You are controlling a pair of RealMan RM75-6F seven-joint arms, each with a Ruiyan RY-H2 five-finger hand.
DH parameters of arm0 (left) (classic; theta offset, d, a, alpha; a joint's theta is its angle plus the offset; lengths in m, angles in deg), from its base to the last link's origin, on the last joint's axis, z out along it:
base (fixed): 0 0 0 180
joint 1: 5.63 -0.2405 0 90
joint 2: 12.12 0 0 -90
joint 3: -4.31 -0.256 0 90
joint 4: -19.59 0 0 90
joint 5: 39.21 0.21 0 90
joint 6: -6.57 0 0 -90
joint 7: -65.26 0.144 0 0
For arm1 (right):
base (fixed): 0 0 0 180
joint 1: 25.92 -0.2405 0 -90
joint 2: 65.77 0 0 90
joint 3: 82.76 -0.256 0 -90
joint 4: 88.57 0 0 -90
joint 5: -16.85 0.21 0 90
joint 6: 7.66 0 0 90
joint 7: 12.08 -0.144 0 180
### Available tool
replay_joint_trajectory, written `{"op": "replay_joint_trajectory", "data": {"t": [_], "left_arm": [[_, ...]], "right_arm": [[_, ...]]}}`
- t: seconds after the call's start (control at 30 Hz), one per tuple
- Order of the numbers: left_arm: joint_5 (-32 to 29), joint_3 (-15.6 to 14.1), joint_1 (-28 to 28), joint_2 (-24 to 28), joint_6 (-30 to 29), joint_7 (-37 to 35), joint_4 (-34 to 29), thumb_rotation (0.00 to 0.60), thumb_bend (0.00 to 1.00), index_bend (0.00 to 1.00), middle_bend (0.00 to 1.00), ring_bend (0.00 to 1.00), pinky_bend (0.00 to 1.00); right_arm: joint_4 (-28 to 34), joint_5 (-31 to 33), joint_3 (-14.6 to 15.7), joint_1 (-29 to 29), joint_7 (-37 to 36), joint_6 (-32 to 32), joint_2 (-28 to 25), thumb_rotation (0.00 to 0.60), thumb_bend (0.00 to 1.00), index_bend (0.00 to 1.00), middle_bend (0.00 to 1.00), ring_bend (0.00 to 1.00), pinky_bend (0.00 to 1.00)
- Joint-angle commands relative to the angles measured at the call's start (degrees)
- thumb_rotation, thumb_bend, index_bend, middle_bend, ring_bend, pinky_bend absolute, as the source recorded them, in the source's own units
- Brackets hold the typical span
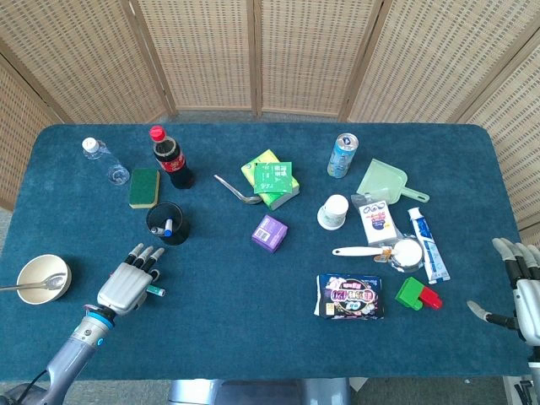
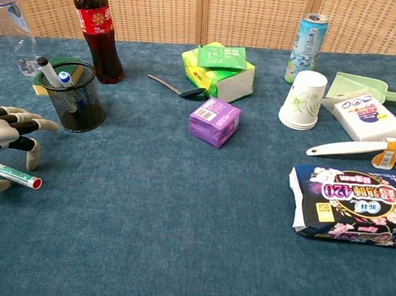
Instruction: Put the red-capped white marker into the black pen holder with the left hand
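Marker (image 2: 9, 173) lying under left robot hand (image 2: 3, 133), just before pen holder (image 2: 80, 97); bottle (image 2: 96, 27) behind holder.

Your left hand (image 1: 126, 285), at the lower left of the head view, has a pale grey shell, dark finger segments and beige tips, on a grey forearm with a blue ring at the wrist. Your right hand (image 1: 521, 291), at the lower right edge, looks light grey.
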Motion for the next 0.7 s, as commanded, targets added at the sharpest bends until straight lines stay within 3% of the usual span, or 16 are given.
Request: {"op": "replay_joint_trajectory", "data": {"t": [0.03,0.23,0.5,0.7], "left_arm": [[0.0,0.0,0.1,-0.3,-0.1,0.2,0.2,0.6,0.41,0.47,0.0,0.0,0.0],[0.2,0.0,0.1,-1.0,-1.2,1.1,0.7,0.6,0.41,0.61,0.0,0.0,0.0],[0.3,0.4,0.0,0.0,-2.5,-0.6,-0.6,0.6,0.41,0.62,0.0,0.0,0.0],[1.2,1.7,0.2,3.8,-3.6,-8.1,-4.8,0.6,0.41,0.61,0.0,0.0,0.0]], "right_arm": [[0.0,0.0,0.0,0.0,-0.2,0.0,0.0,0.6,0.0,0.06,0.0,0.0,0.0],[-0.1,-0.1,0.0,0.1,-0.8,-0.1,-0.2,0.6,0.0,0.06,0.0,0.0,0.0],[-0.2,-0.2,0.0,0.1,-1.0,0.0,-0.3,0.6,0.0,0.06,0.0,0.0,0.0],[-0.2,-0.3,0.1,0.0,-0.7,0.1,-0.2,0.6,0.0,0.06,0.0,0.0,0.0]]}}
